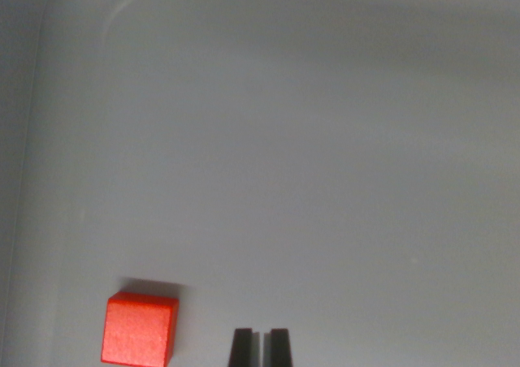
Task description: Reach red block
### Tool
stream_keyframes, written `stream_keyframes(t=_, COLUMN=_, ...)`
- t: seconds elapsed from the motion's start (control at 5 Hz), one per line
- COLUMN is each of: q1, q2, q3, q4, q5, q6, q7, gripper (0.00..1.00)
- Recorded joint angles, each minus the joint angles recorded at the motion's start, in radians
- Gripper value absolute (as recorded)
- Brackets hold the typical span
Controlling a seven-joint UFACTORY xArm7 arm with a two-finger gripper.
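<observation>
Item one: a small red cube-shaped block [139, 330] of matte, faintly grained material, located at the lower edge of the wrist view, toward the wrist view's left. Its top face was fully visible and evenly lit; a narrower, darker side face showed along its right edge. The lower edge of the block just reached the bottom of the picture. A short dark shadow lay just behind its upper edge. The block rested flat on the surface, slightly turned relative to the picture edges, with nothing touching it. Item two: the black two-fingered gripper [261, 348], of which only the tips showed, rising from the bottom edge near the centre of the view. The two dark fingers [241, 347] stood nearly together, separated by only a thin pale sliver, and held nothing between them. The gripper stood just to the right of the block in the wrist view, apart from it, with a strip of bare surface between them. Item three: a smooth, pale grey-white tray-like surface [309, 164] filling almost the whole view. A faint curved line marked a rounded corner at the upper left, and a soft darker band ran down the left margin, suggesting a raised rim.
</observation>
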Motion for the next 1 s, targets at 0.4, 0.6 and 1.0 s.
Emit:
stream_keyframes(t=0.4, q1=0.0101, q2=0.015, q3=0.007, q4=-0.035, q5=-0.0018, q6=-0.047, q7=0.009, gripper=0.00)
stream_keyframes(t=0.6, q1=0.0101, q2=0.015, q3=0.007, q4=-0.035, q5=-0.0018, q6=-0.047, q7=0.009, gripper=0.00)
stream_keyframes(t=1.0, q1=0.0202, q2=0.030, q3=0.015, q4=-0.071, q5=-0.0036, q6=-0.094, q7=0.018, gripper=0.00)
